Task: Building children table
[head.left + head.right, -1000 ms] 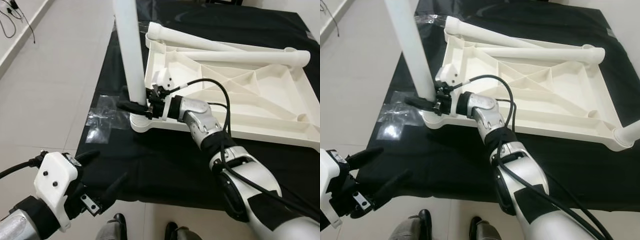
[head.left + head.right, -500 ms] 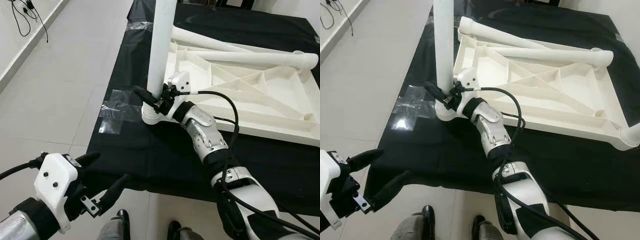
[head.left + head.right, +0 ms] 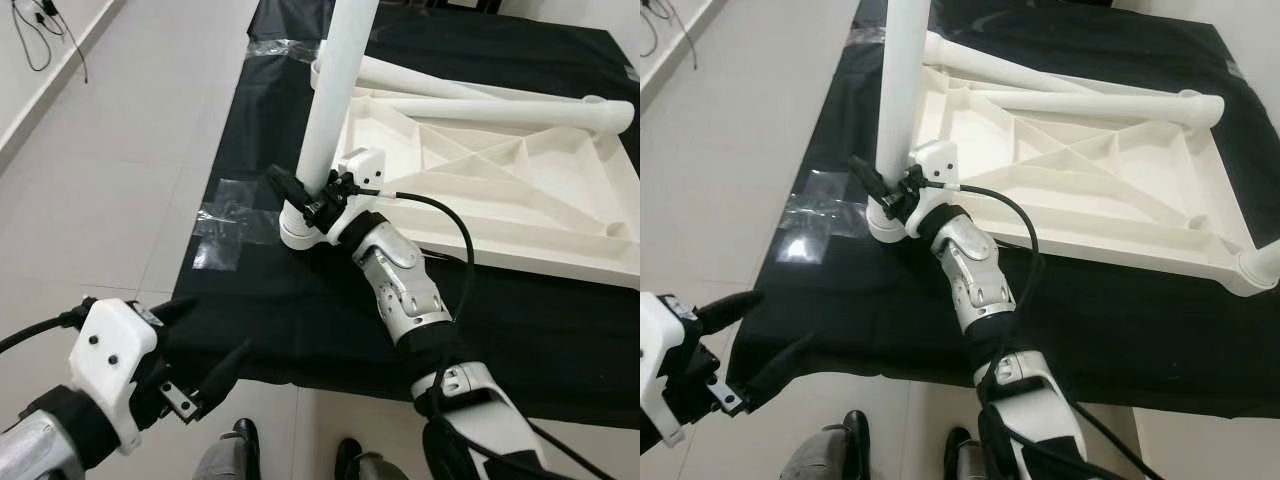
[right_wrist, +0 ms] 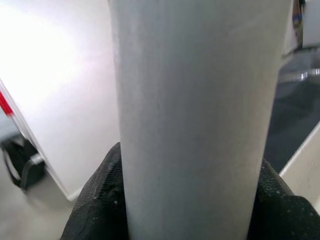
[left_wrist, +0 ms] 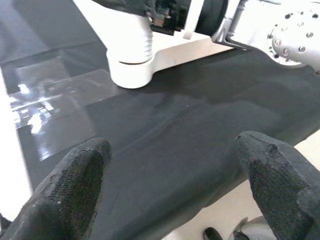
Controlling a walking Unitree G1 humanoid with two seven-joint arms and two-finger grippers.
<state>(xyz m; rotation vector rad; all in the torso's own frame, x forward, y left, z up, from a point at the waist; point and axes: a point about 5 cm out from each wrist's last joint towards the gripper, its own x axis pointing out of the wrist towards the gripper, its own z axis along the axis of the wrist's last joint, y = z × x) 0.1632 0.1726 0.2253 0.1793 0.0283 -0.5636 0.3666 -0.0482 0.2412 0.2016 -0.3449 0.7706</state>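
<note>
Right gripper (image 3: 305, 195) is clamped low on the upright table leg (image 3: 335, 95) at the tabletop's (image 3: 520, 190) near-left corner socket (left gripper (image 3: 205, 360) idle, fingers apart)

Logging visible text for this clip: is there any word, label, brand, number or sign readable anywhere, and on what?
None readable: the white table leg, the upturned tabletop, the black cloth, the clear plastic sheet and both the right pincer and left pincer carry no legible print.
</note>
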